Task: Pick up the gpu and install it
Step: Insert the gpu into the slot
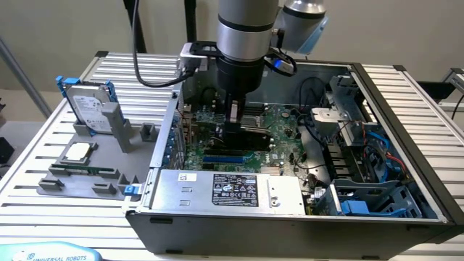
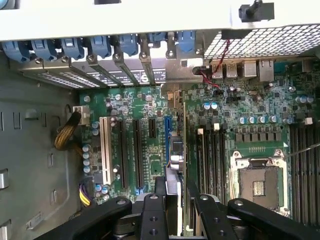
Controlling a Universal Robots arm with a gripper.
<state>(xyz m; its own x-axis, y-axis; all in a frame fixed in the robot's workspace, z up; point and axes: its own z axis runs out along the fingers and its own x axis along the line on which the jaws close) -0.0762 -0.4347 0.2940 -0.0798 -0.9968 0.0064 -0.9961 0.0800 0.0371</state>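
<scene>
**Exterior view:** gripper (image 1: 233,126) lowered into the open computer case (image 1: 290,239), clamped on the top edge of the gpu (image 1: 230,144), which stands upright over the motherboard (image 1: 279,128).

**Wrist view:** gpu (image 2: 176,150) seen edge-on between the fingers (image 2: 152,210), apparently just beside the blue slot (image 2: 167,132).

I read one brand name: "UNIVERSAL ROBOTS", in dark capitals on the light-blue device (image 1: 51,253) at the near edge, on the exterior view's left. The power supply (image 1: 286,193) carries a black label (image 1: 234,190) with rows of white print and small symbols, and a white sticker (image 1: 187,177); I cannot read either. The print on the hard drive (image 1: 91,109) is likewise too small to read. The gpu (image 2: 175,155), seen edge-on, gives me no legible marking.
</scene>
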